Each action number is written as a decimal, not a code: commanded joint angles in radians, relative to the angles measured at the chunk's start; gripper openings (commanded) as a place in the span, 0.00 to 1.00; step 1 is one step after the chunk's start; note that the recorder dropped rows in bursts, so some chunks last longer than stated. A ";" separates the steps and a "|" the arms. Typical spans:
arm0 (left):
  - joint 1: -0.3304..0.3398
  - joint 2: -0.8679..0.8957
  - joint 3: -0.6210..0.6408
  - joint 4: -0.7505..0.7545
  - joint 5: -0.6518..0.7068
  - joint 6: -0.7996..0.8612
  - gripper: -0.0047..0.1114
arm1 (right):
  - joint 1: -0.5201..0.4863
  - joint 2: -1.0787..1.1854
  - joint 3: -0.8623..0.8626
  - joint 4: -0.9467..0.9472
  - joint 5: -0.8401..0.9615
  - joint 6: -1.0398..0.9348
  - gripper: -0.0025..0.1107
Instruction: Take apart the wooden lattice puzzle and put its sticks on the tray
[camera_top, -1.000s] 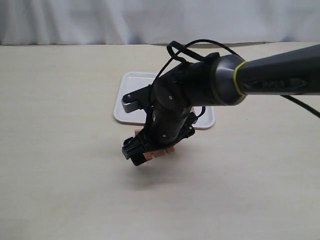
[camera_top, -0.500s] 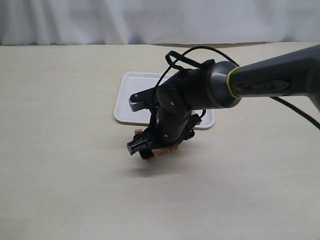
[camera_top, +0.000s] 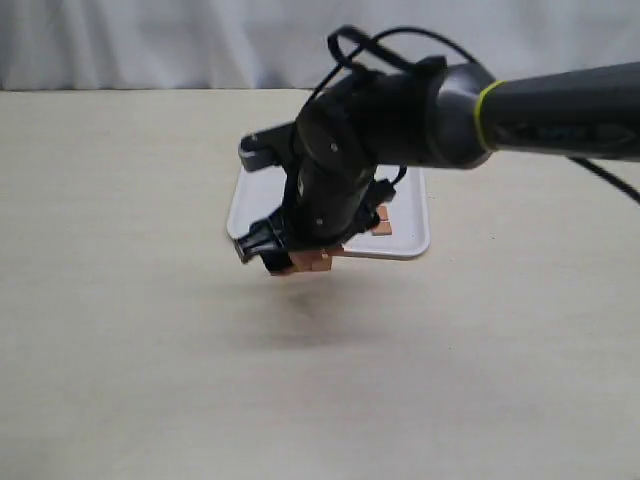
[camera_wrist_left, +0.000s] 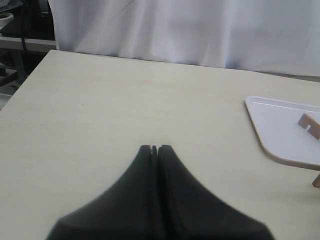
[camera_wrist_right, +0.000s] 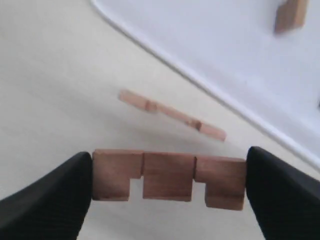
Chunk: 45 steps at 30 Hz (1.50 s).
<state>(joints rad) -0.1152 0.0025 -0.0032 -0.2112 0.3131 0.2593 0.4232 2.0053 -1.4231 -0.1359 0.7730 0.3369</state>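
Transfer step, I judge: right gripper (camera_top: 283, 256) clamped on the held stick (camera_wrist_right: 169, 176), aloft by the near-left corner of the tray (camera_top: 410, 248). Next move calls for shifting away from the camera over the rim and releasing beside the tray stick (camera_top: 383, 222). Loose stick (camera_wrist_right: 172, 115) lies on the table (camera_top: 120, 330); left gripper (camera_wrist_left: 157, 149) pressed together, empty

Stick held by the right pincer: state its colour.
The stick is light reddish-brown wood, clearest in the right wrist view.

The stick (camera_wrist_right: 169, 176) is matt reddish-brown wood, the tray (camera_wrist_left: 280, 130) smooth white plastic, the worktop (camera_top: 120, 330) pale and matt, the far curtain (camera_top: 150, 40) white cloth.
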 joint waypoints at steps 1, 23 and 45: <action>0.010 -0.002 0.003 -0.002 -0.009 0.005 0.04 | 0.001 -0.082 -0.051 -0.087 -0.095 0.011 0.06; 0.010 -0.002 0.003 -0.002 -0.009 0.005 0.04 | -0.066 0.183 -0.053 -0.263 -0.510 0.183 0.35; 0.010 -0.002 0.003 -0.002 -0.009 0.005 0.04 | -0.061 0.005 -0.053 -0.195 -0.151 0.096 0.76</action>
<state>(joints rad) -0.1152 0.0025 -0.0032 -0.2112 0.3131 0.2593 0.3620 2.0285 -1.4734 -0.3777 0.5430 0.5042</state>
